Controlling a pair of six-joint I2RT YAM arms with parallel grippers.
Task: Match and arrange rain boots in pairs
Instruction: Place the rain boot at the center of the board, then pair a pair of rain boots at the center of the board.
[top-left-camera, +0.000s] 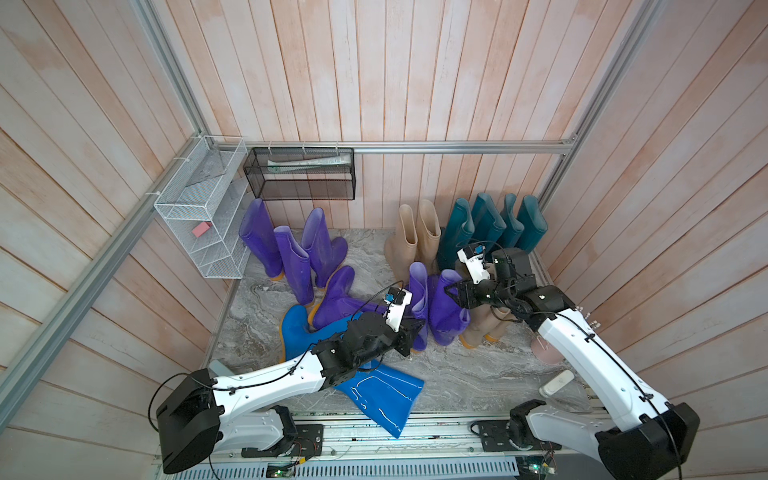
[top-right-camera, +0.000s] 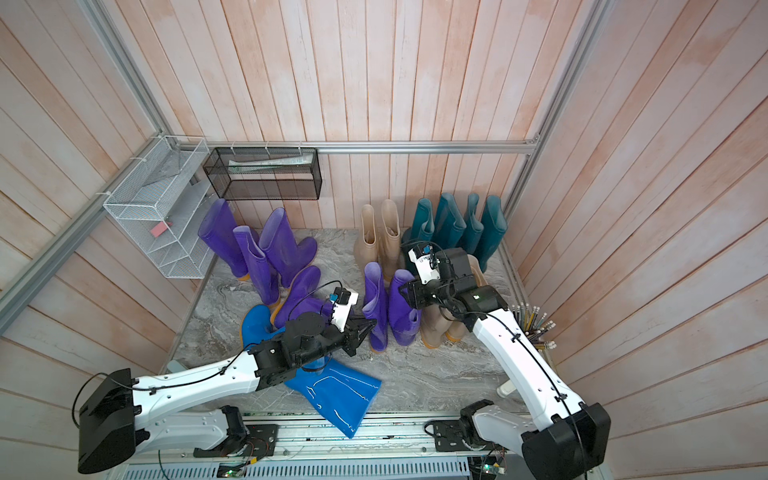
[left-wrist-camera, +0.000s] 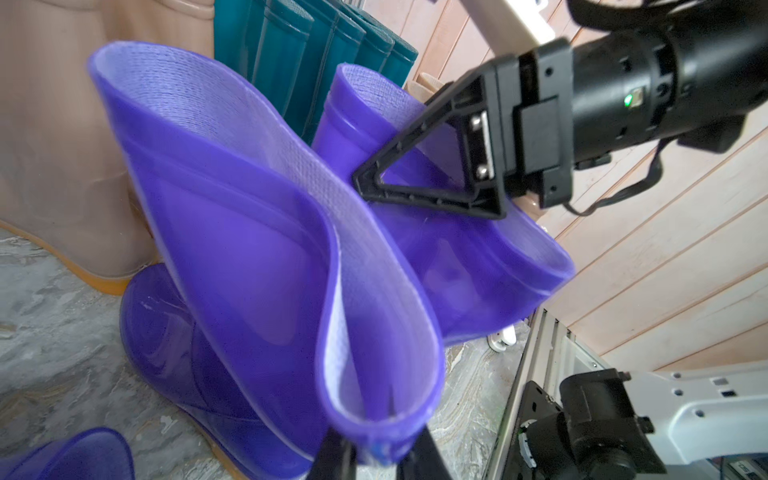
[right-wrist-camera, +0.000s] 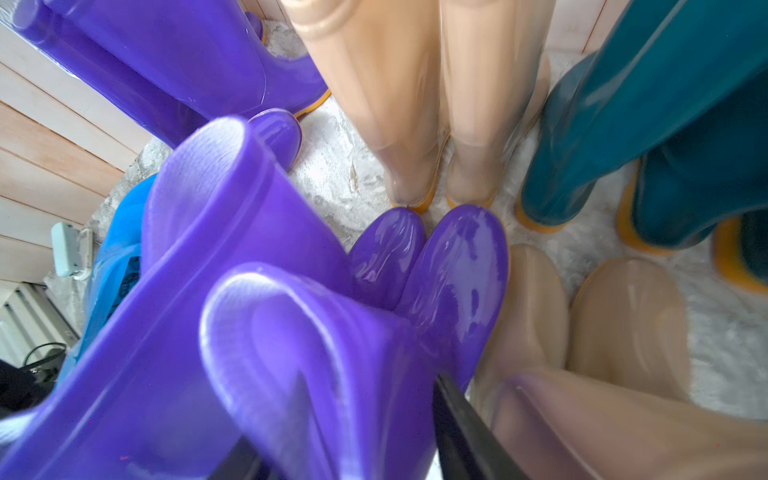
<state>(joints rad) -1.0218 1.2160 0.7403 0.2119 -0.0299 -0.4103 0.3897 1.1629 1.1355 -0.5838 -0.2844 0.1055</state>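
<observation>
1. Three purple boots (top-left-camera: 291, 257) stand at the back left, and a blue boot (top-left-camera: 376, 395) lies flat in front.
2. The left gripper (top-right-camera: 368, 328) straddles the middle purple boot's (top-right-camera: 376, 307) cuff with its jaws parted. It is probably not pinching, though the close view is poor.
3. The right gripper (top-right-camera: 405, 296) gapes wide over the upright twin (top-right-camera: 403, 320) alongside.
4. Four teal boots (top-right-camera: 457, 224) line the back right.

Two translucent purple boots (top-left-camera: 446, 320) stand upright side by side mid-floor, toes toward the back wall, with a beige pair (top-left-camera: 478, 332) just beside them. Three more purple boots (top-left-camera: 293, 262) stand at the back left. A fallen purple boot (top-left-camera: 338, 297) lies near them. A bright blue boot (top-left-camera: 374, 392) lies flat in front. Another beige pair (top-left-camera: 415, 237) and four teal boots (top-left-camera: 490, 226) line the back wall.
</observation>
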